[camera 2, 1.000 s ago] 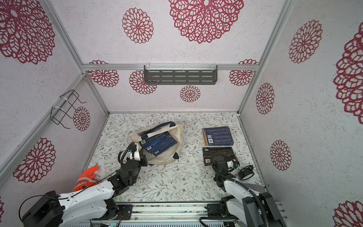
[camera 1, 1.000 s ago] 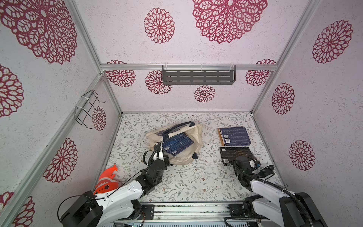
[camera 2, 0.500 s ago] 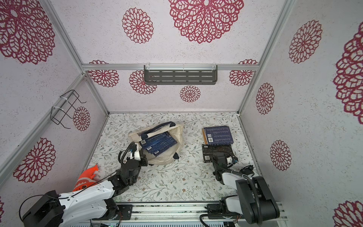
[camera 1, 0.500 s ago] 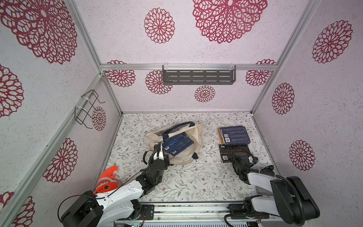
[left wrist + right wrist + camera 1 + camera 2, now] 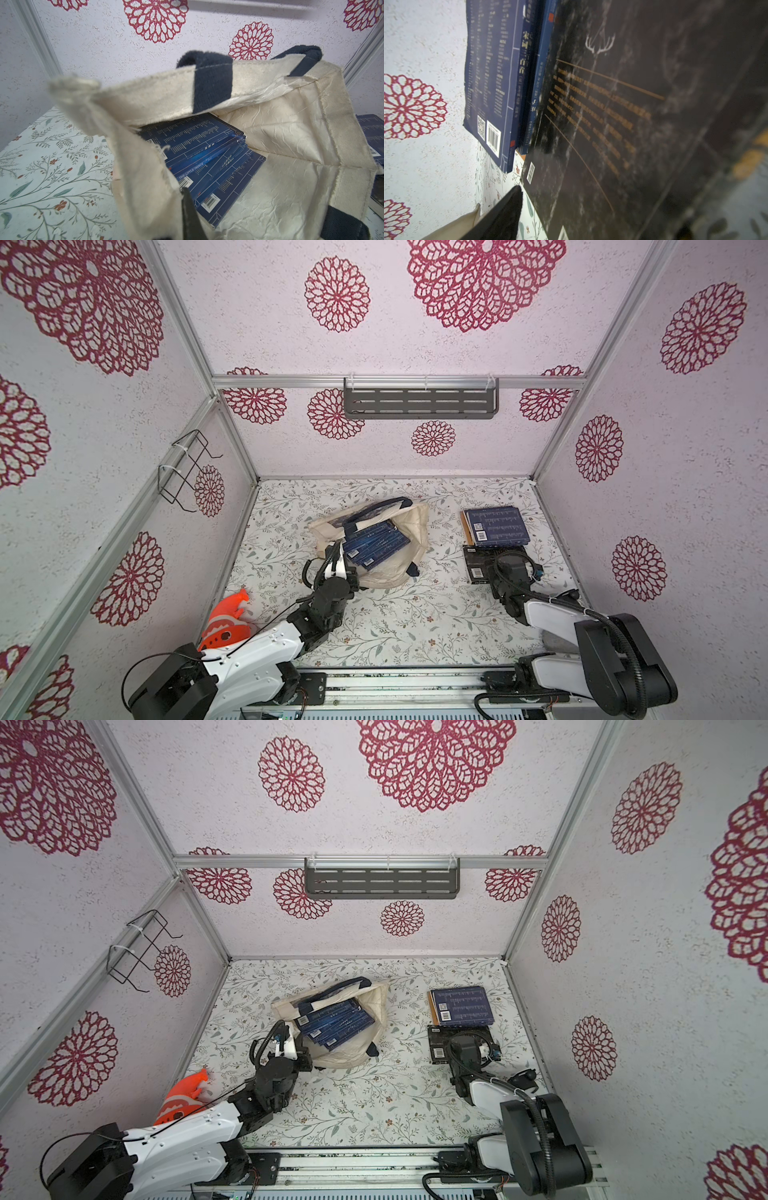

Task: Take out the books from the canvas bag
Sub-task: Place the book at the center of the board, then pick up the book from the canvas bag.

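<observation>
Left wrist view: books [image 5: 207,158] lying inside bag [image 5: 280,128], spines running deeper in | top view: left gripper [image 5: 336,556] clenching bag rim | right gripper [image 5: 508,562] spread open, hovering right of bag, well apart

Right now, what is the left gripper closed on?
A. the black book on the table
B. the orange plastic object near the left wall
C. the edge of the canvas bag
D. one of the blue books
C: the left gripper is shut on the cream edge of the canvas bag, which lifts its mouth, while the blue books lie loose inside it.
</observation>
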You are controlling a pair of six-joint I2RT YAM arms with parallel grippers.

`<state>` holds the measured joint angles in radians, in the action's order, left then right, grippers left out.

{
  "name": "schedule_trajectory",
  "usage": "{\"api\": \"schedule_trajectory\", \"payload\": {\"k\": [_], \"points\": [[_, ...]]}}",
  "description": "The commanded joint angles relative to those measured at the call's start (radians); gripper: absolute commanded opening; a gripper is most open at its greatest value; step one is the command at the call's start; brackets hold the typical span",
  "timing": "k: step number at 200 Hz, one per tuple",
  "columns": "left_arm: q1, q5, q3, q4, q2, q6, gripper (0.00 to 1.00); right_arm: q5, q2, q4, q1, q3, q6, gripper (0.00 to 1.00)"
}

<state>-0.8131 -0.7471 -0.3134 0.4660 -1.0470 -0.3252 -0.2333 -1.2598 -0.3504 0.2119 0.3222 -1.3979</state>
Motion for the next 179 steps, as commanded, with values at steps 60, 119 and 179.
{"api": "schedule_trajectory", "payload": {"k": [60,119,179], "points": [[-0.013,0.014,-0.021,0.008,0.027,-0.004,0.0,-0.015,0.231,0.362,-0.005,0.06,0.049,0.99],[-0.013,0.018,-0.022,0.006,0.026,-0.004,0.0,0.031,0.369,0.393,0.005,0.086,0.101,0.99],[-0.014,0.027,-0.032,-0.009,0.008,0.0,0.0,-0.047,0.317,0.244,0.285,0.207,0.183,0.94]]}}
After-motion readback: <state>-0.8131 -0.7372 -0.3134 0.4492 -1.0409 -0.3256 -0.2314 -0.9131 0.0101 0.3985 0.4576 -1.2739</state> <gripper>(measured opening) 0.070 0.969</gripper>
